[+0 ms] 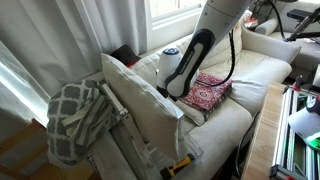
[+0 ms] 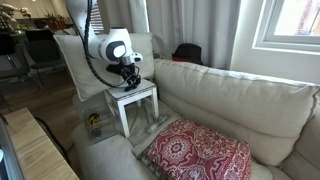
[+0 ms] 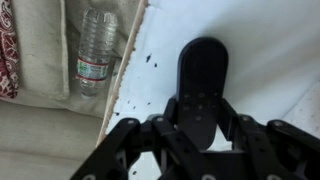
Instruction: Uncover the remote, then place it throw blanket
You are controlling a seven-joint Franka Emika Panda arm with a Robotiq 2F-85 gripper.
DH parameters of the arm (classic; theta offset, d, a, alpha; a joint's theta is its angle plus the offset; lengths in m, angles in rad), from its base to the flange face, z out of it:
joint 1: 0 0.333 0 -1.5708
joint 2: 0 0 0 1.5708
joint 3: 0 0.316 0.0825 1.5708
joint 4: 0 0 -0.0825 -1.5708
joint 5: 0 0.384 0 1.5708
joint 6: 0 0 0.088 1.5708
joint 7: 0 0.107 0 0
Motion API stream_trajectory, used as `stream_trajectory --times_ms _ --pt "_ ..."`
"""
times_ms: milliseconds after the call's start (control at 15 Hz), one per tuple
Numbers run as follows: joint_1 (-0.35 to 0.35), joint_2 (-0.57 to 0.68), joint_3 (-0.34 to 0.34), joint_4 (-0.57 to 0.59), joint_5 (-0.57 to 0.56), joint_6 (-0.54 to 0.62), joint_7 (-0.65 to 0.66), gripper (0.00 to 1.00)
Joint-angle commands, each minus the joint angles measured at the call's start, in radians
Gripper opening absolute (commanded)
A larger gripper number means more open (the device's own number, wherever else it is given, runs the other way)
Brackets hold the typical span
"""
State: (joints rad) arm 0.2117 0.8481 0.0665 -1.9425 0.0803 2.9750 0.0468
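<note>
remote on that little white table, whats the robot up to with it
The robot arm has its pincer down over the small white table on the sofa seat, fingers on either side of the black remote, which lies uncovered on the tabletop. Whether the grip is firm yet cannot be told. The grey patterned throw blanket lies bunched beside a large cushion.

A home living room: a deep cream sofa (image 2: 235, 95) carrying a red patterned cushion (image 2: 200, 152), a grey-and-white throw blanket (image 1: 78, 118) lying close by (loosely bunched), long pale curtains (image 2: 200, 25), and a bright white-framed window (image 2: 297, 22) behind the seating.
</note>
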Motion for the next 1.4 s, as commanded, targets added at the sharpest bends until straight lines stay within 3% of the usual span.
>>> stream_trajectory --times_ms 0,400,467,533,1133,1200,1267,1333 --pt "0.019 -0.075 -0.043 -0.083 -0.002 -0.001 0.070 0.19" --pt "0.084 -0.230 -0.153 -0.218 -0.008 -0.016 0.177 0.19" --pt "0.031 -0.149 -0.100 -0.137 -0.014 -0.003 0.126 0.19" --pt "0.034 -0.167 -0.107 -0.149 -0.014 -0.003 0.132 0.44" --pt "0.032 -0.158 -0.101 -0.143 -0.013 -0.003 0.131 0.44" --pt "0.032 -0.158 -0.101 -0.143 -0.013 -0.003 0.131 0.19" --pt "0.016 -0.153 -0.096 -0.135 -0.006 -0.015 0.130 0.19" --pt "-0.058 -0.148 -0.050 -0.123 0.010 -0.048 0.088 0.19"
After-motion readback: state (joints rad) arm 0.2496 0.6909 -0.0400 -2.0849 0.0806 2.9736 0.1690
